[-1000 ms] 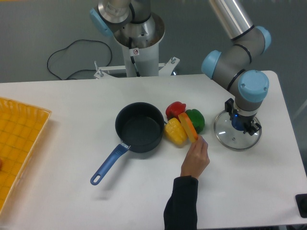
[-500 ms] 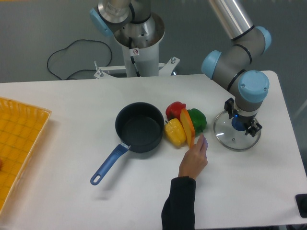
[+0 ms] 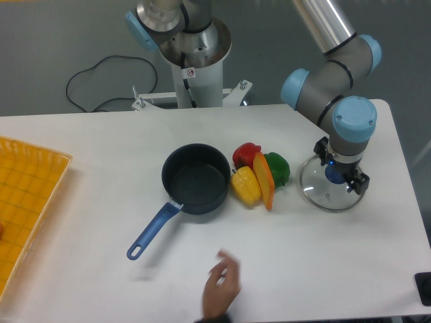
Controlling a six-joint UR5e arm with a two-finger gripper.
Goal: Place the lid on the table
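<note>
The lid (image 3: 331, 188) lies flat on the table (image 3: 101, 148) at right of centre. The gripper (image 3: 339, 173) sits over its knob; the fingers are open, not clamping it.

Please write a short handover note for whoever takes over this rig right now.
Gripper: over the lid's knob, down at the lid; it is open, not shut on the knob.
Lid: flat on the table, right of the peppers; saucepan uncovered.
A hand is at the front edge.
Done: lid appears placed.
Left: retract.
</note>
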